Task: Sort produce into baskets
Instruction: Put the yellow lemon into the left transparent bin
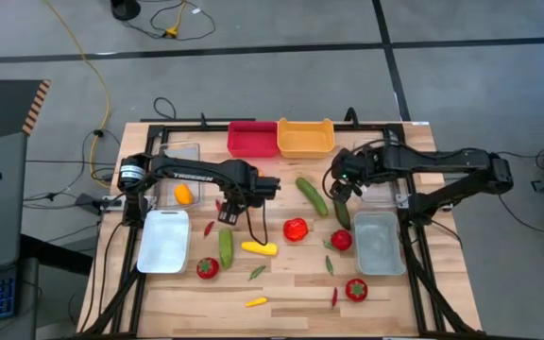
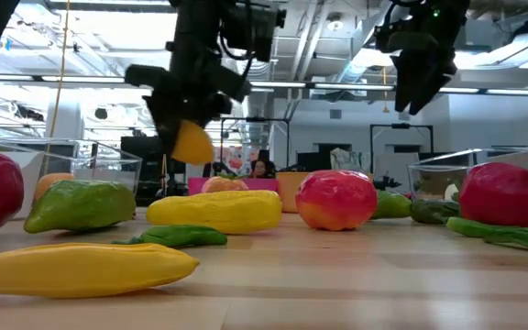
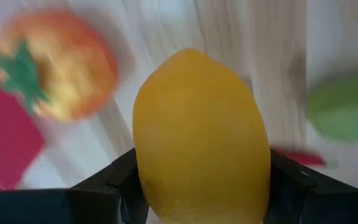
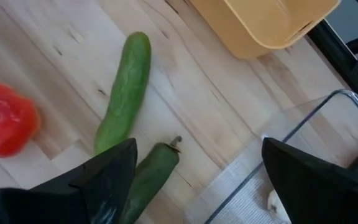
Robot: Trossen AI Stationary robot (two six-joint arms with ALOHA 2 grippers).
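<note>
My left gripper (image 1: 228, 210) is over the table's middle left, shut on a yellow lemon-shaped piece (image 3: 197, 137), which also shows in the low view (image 2: 193, 142). My right gripper (image 1: 343, 186) is open and empty, high above a green cucumber and a dark green pepper lying on the wood. The red bin (image 1: 252, 139) and the orange-yellow bin (image 1: 305, 138) stand at the far edge. Tomatoes, a red pepper (image 1: 296, 229), a cucumber (image 1: 226, 247), a yellow piece (image 1: 259, 248) and chilies lie scattered on the near half. My left gripper pinches the yellow piece by its two opposite sides (image 3: 148, 174) between its two fingers (image 3: 107, 183). The fingers come from above, pointing down. The piece hangs below them, lifted clear of the table (image 2: 193, 142).
A clear tub (image 1: 179, 156) with an orange piece (image 1: 184, 195) and a white tray (image 1: 163, 241) are on the left. Another clear tub (image 1: 382, 179) and a tray (image 1: 379, 243) are on the right. Black frame rails run along the table's sides.
</note>
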